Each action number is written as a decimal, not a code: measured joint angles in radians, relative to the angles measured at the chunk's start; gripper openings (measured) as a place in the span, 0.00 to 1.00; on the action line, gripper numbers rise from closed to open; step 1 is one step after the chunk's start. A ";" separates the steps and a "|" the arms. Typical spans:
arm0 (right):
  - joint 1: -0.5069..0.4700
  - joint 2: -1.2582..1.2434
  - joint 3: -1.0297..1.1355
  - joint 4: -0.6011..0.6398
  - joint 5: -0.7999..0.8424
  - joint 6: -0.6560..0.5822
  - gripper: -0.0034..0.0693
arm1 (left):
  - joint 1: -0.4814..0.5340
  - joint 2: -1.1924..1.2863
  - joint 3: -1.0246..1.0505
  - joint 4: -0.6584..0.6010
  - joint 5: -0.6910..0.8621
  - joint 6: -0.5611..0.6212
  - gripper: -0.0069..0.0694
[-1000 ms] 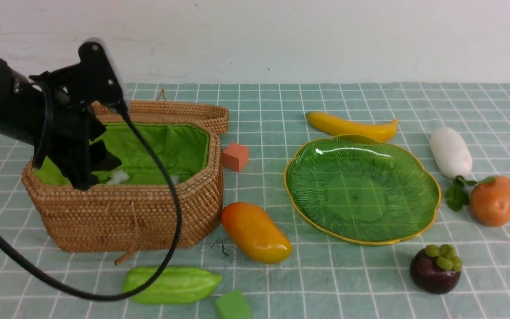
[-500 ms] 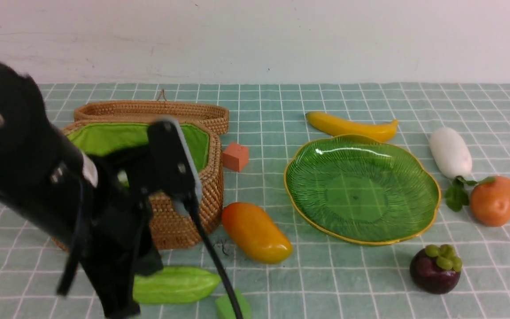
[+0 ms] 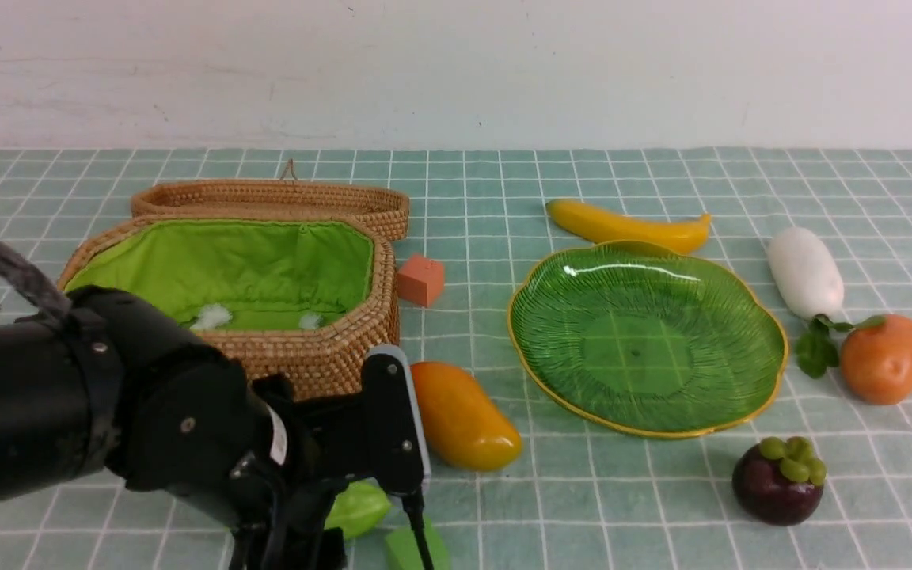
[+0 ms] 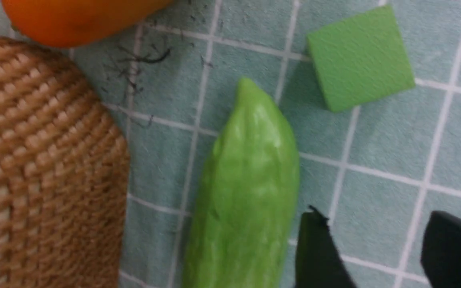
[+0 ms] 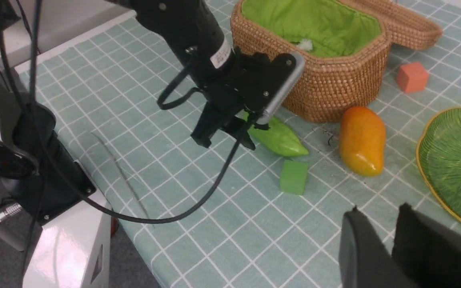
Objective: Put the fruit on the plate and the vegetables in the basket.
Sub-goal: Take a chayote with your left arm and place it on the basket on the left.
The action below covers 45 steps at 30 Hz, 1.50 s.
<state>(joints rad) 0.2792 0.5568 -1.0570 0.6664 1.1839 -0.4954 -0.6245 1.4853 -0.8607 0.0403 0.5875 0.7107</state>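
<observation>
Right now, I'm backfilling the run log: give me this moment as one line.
left pincer: open, empty | green pod: beside pincer, not gripped | plate: empty

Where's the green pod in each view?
Front view: green pod near the lower edge, mostly hidden behind the left arm.
Left wrist view: pod mid-frame, between basket and green cube.
Right wrist view: pod between the basket's front wall and the cube.
Shared landmark: green cube, off the pod's tip in all three.
</observation>
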 joint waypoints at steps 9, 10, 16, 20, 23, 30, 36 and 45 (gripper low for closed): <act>0.000 0.000 -0.002 0.006 0.027 0.000 0.22 | 0.000 0.141 0.000 0.146 -0.132 -0.001 0.88; 0.000 0.000 -0.002 0.007 0.029 0.000 0.22 | 0.000 0.152 0.000 0.154 -0.140 -0.007 0.87; 0.000 0.000 -0.002 0.012 0.040 0.000 0.22 | 0.000 0.174 0.000 0.165 -0.155 -0.070 0.83; 0.000 0.000 -0.002 0.014 0.042 0.000 0.22 | 0.000 0.185 0.000 0.166 -0.140 -0.088 0.80; 0.000 0.000 -0.002 0.016 0.043 0.000 0.22 | 0.000 0.185 0.000 0.168 -0.125 -0.109 0.72; 0.000 0.000 -0.002 0.029 0.043 0.000 0.22 | 0.000 0.185 0.000 0.169 -0.111 -0.176 0.68; 0.000 0.000 -0.002 0.049 0.044 0.000 0.22 | 0.000 0.183 -0.006 0.164 -0.073 -0.182 0.68; 0.000 0.000 -0.002 0.059 0.036 0.004 0.22 | 0.000 0.053 -0.006 0.145 0.009 -0.207 0.68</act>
<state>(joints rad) 0.2792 0.5568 -1.0589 0.7250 1.2196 -0.4912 -0.6245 1.5385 -0.8668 0.1858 0.5964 0.5035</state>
